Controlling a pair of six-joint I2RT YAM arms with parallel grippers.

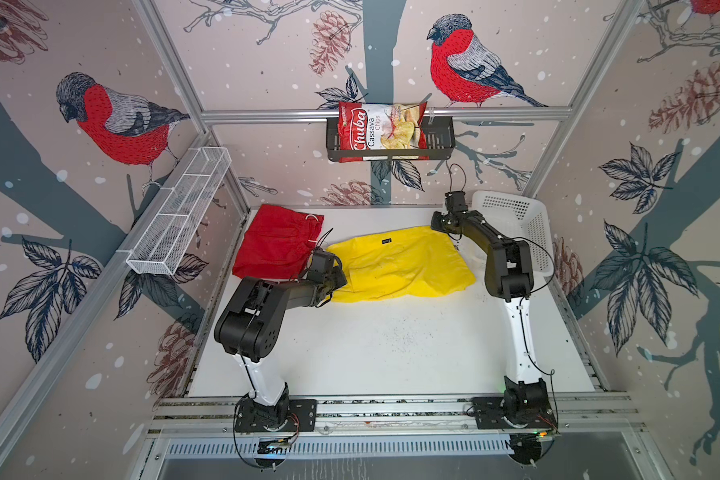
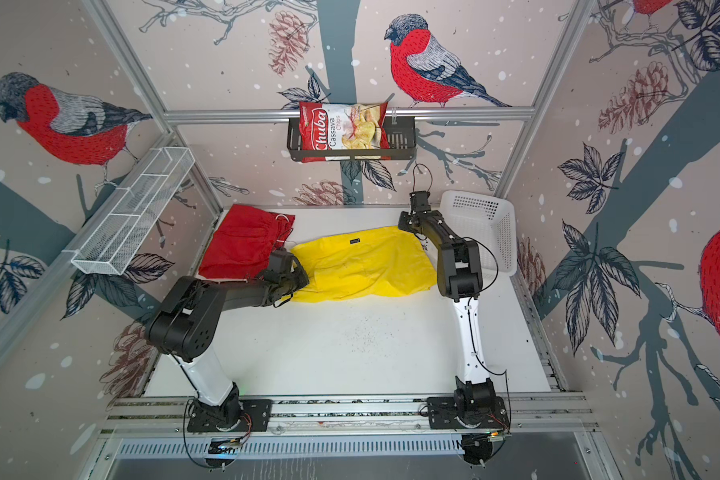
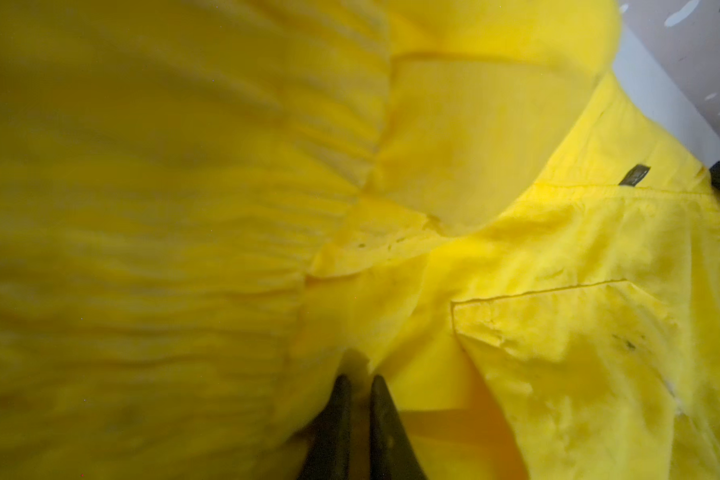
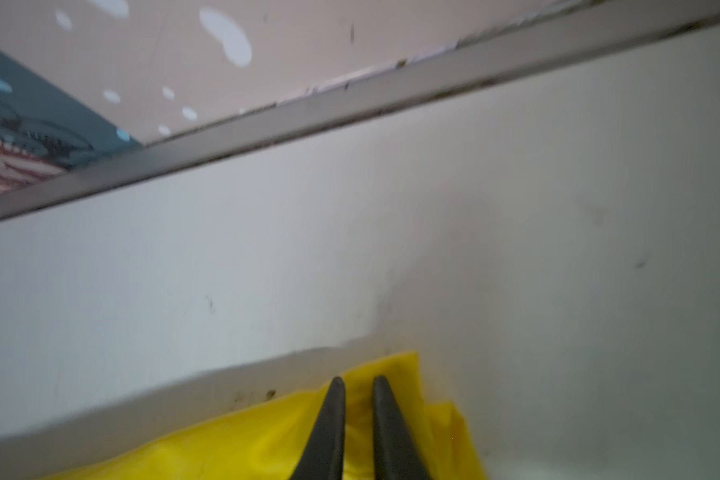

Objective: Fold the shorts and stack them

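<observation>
Left arm (image 1: 250, 316) & right arm (image 1: 520, 332) rise from the front edge of the bench (image 1: 391, 365). Bench is bare white there, w/ a scatter of dark specks nr the middle.

Left claw (image 3: 360, 380): jaws almost together, clamped on a bunch of the yellow shorts (image 1: 404, 266) at their left end. In both top views the wrist hides the tips. Yellow fabric fills most of the left wrist view, blurred close up.

Yellow shorts lie spread & rumpled across the bench, mid to back, btwn the two arms. Small black label (image 1: 386, 240) sits nr their back edge.

Right claw (image 4: 358, 380): jaws close together w/ yellow fabric pinched btwn them, at the shorts' back right corner, low over the bench.

Red shorts (image 1: 275, 245) lie flat in the back left corner, white drawstring (image 1: 314, 218) showing. They are just beside the yellow pair; left wrist covers the gap, so can't tell if they touch.

White perforated basket (image 1: 528, 224) is in the back right corner, behind the right arm. Black shelf (image 1: 437, 141) on the back wall holds a red Chuba cassava chips bag (image 1: 375, 129). White wire rack (image 1: 179, 220) hangs on the left wall.
</observation>
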